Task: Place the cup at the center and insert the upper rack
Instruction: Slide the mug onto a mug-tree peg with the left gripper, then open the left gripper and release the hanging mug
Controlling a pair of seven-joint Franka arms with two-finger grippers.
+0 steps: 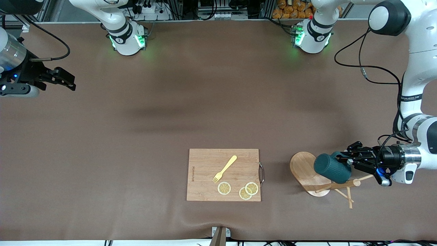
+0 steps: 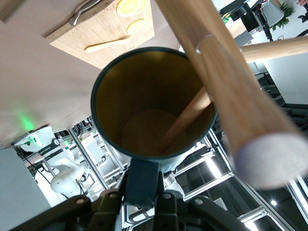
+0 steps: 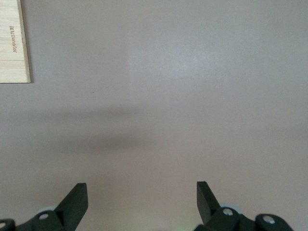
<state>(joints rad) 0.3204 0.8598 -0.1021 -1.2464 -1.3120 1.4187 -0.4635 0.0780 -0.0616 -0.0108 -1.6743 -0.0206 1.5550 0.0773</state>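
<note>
From the front, at lower right we see the left gripper clamping the cup by its handle over the upper rack. At upper left, the right gripper waits, spread wide. In the left wrist view, a peg enters the cup. The right wrist view shows parted fingers along the bottom.

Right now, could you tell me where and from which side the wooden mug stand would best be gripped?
Probably the central post, gripped from above near its free end. The upper rack stands upright on the table, post vertical, oval base flat. The left gripper holds the cup by its handle on a peg; that should come off first. The right gripper waits open at the right arm's end.
</note>
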